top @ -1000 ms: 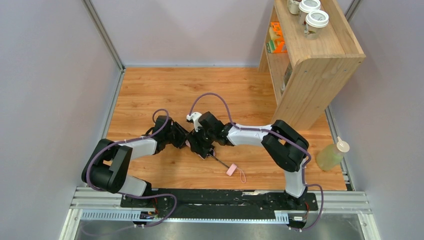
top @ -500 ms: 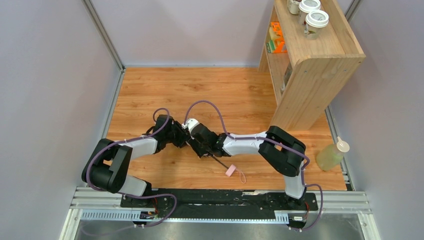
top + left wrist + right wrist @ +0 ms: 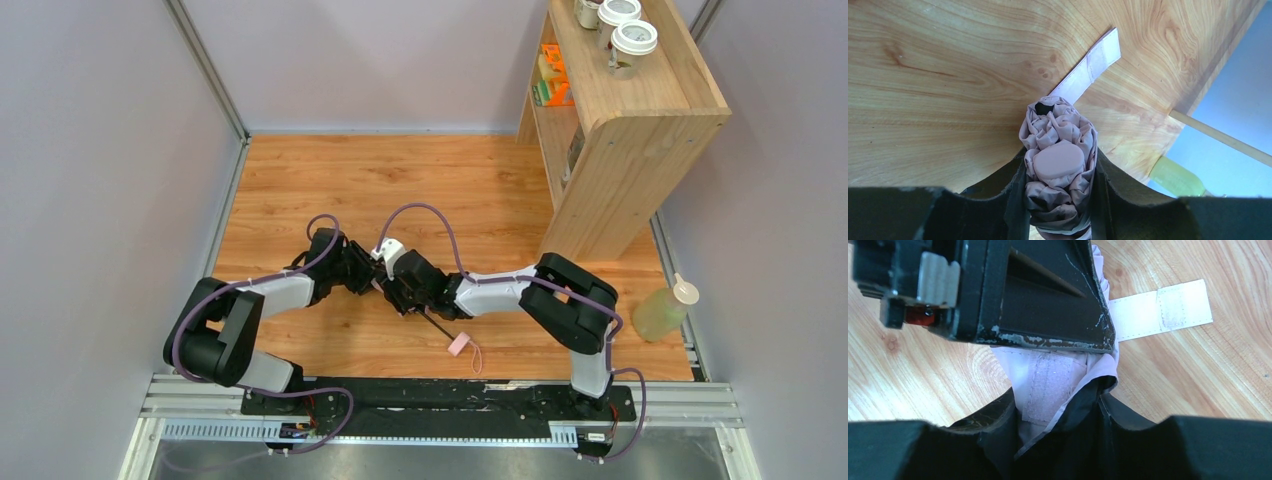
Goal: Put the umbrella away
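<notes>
Left hand [image 3: 367,283] and right hand [image 3: 399,297] meet at the umbrella [image 3: 459,343]

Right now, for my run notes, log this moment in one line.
left gripper: shut on umbrella | right gripper: shut on umbrella fabric | strap: loose, flat on table | handle: ungripped

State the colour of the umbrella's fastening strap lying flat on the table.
Pale pink, nearly white. The umbrella strap shows best in the right wrist view.
</notes>
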Controlling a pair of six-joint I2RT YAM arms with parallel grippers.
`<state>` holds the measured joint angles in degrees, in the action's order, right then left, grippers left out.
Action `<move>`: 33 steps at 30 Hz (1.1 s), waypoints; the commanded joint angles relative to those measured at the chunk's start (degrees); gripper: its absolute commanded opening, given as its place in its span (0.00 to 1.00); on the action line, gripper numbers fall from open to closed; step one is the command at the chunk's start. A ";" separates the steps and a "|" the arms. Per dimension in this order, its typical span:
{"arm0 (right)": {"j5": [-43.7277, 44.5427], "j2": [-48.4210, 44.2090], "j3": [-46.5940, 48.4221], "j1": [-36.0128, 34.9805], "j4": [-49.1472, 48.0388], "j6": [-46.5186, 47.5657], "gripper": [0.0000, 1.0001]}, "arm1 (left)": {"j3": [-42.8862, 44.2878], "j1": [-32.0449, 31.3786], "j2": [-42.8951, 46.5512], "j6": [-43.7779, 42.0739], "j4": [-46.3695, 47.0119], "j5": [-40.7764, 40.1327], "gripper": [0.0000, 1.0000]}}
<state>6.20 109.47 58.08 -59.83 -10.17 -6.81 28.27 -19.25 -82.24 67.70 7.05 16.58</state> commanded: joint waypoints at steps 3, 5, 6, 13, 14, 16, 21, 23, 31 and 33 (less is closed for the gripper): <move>0.84 1.36 -4.91 2.62 4.55 1.53 0.00 | 0.03 1.14 1.55 -6.97 -7.40 1.79 0.03; 0.92 1.36 -4.91 2.79 4.37 1.62 0.00 | 0.03 2.01 2.51 -7.58 -7.40 2.31 0.14; 0.84 1.36 -5.00 2.88 4.37 1.62 0.00 | -0.06 2.63 2.95 -8.28 -7.31 2.49 0.25; 0.92 -0.22 -6.23 4.02 3.23 1.89 0.00 | 0.38 6.32 7.52 -10.75 -5.82 6.18 0.62; 0.84 -0.22 -6.32 4.20 3.14 2.06 0.00 | 0.29 7.02 8.14 -11.18 -5.99 6.45 0.71; 0.83 -0.40 -6.67 4.46 2.97 2.41 0.00 | 0.12 8.25 9.80 -11.80 -6.61 7.59 0.71; 0.05 -2.15 -7.55 5.16 3.14 2.94 0.00 | -1.11 12.38 16.66 -13.90 -10.81 9.00 0.72; -1.44 -3.90 -8.25 5.95 2.79 2.59 0.00 | -1.99 13.87 20.09 -14.18 -11.62 9.08 0.72; -15.50 -12.60 -6.59 13.07 9.90 -2.06 0.00 | -5.42 14.32 25.10 -16.47 3.73 20.07 0.67; -19.36 -14.36 -4.75 15.26 14.55 -2.16 0.00 | -6.03 13.80 25.28 -15.50 7.86 21.91 0.71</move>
<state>-4.71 100.22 50.94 -47.99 -4.45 -7.11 23.46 -5.06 -58.50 53.10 3.64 32.05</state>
